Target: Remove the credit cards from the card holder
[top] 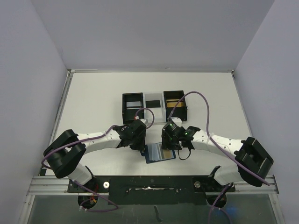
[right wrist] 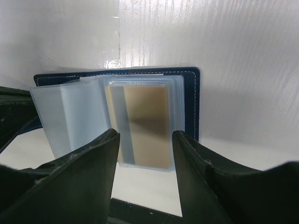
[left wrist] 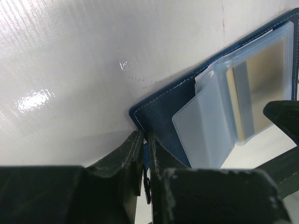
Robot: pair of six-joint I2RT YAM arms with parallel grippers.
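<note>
- Left wrist view: your left gripper (left wrist: 145, 140) is clamped on the cover edge of the navy-blue bifold card holder (left wrist: 161, 109), which lies spread open on the white table (left wrist: 70, 70).
- Your right gripper (right wrist: 145, 144) has its jaws apart, one on either side of the thin gold rectangular card (right wrist: 147, 126) in its clear sleeve (right wrist: 74, 116).

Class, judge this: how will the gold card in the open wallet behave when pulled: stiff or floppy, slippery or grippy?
The gold card looks flat and straight-edged, so probably stiff. Its glossy clear sleeve suggests it may slide out easily. The thin wallet seems light and might drag along.
</note>
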